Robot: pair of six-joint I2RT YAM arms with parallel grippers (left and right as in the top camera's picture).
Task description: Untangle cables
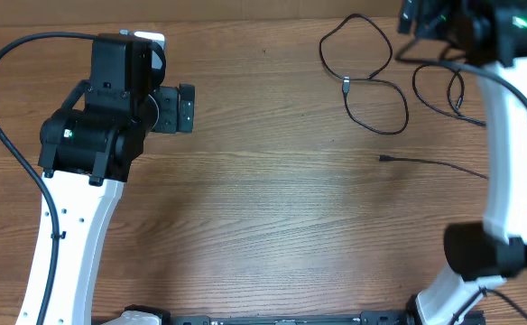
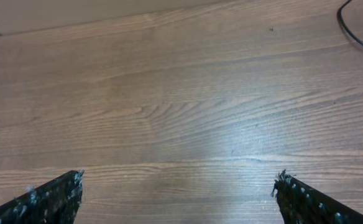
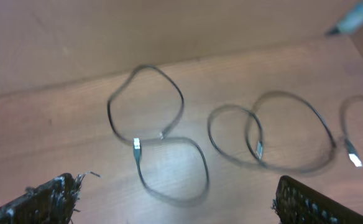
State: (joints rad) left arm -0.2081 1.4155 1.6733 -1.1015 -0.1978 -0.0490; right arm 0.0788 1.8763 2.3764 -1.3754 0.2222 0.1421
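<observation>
Two hands spread wide, gripping nothing | left hand [image 2: 178,186] over counter [image 1: 263,199] at left | right hand [image 3: 176,186] far right, cut off by overhead frame edge | cables [image 1: 346,84] looped on counter far right, partly hidden under right arm [image 1: 507,135], blurred in wrist view; count unclear

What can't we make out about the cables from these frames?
Overhead: the right arm covers where the straight cable ends and part of the loop beside it.
Right wrist: blur; cannot tell whether the two overlapping loops are knotted; the edge cuts the rightmost cable.
Left wrist: only a corner bit of cable shows.
</observation>
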